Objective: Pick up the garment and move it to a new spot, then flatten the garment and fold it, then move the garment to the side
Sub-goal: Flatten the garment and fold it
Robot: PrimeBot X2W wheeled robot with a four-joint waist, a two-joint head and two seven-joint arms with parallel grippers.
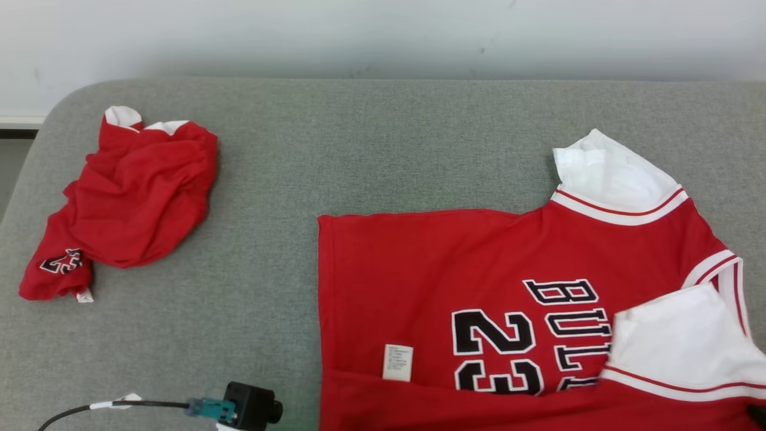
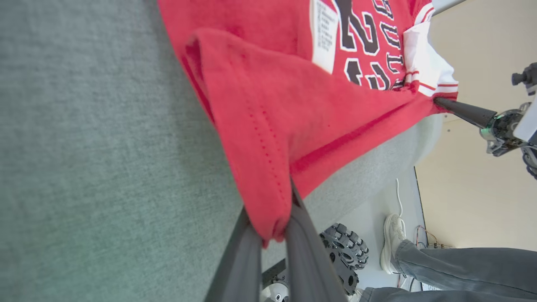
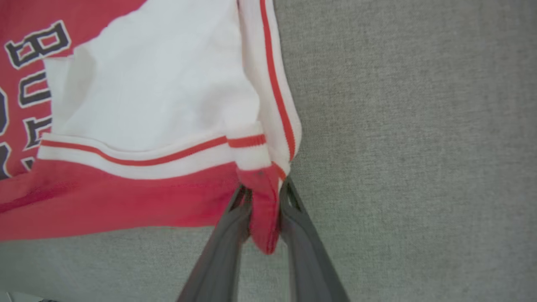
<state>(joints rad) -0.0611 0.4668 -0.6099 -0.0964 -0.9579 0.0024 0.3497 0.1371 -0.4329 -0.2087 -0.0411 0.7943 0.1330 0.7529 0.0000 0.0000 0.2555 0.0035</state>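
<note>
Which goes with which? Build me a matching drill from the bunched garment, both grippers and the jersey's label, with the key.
1 bunched garment
2 left gripper
3 right gripper
4 label

a shut on the jersey by its white sleeve
b left side of the grey surface
c shut on the jersey at its plain red hem
d white, beside the number

Pairs: 1-b, 2-c, 3-a, 4-d

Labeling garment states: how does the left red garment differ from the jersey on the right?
The left garment lies crumpled; the jersey is spread mostly flat. The left garment is untouched; the jersey's corners are pinched by the left gripper and right gripper. Both: red, white trim.
</note>
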